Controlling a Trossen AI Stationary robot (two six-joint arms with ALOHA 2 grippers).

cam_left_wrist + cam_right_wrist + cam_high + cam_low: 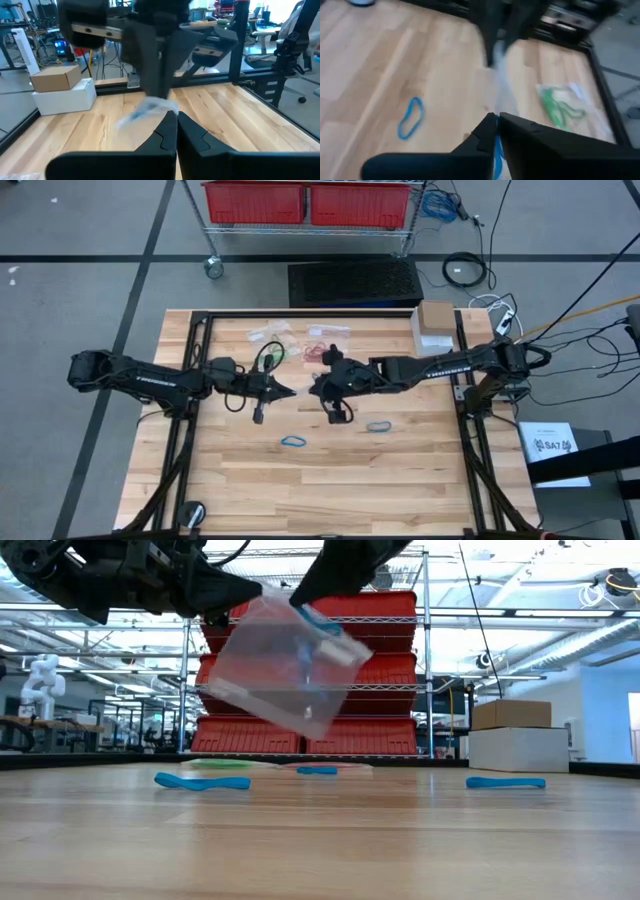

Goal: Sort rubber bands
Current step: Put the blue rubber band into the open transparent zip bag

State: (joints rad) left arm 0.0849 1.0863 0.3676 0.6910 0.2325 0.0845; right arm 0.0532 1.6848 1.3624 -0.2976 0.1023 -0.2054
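Currently both your grippers are at one clear bag (283, 662) lifted over the table's middle: the left gripper (287, 391) has its fingers pressed together on one edge, and the right gripper (316, 388) holds a blue rubber band (318, 624) at the bag's mouth. Around them you have three loose blue bands (292, 442) (377, 426) on the wooden table (400, 480), two of them nearer its front. Farther back lie a bag of green bands (561, 107), red bands (315, 351) and a cardboard box (433, 315).

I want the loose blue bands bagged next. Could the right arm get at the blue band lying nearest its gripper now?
Probably not yet: the right gripper is shut on another blue band, at the mouth of the clear bag in the left gripper. The blue rubber band itself lies uncovered on bare table.
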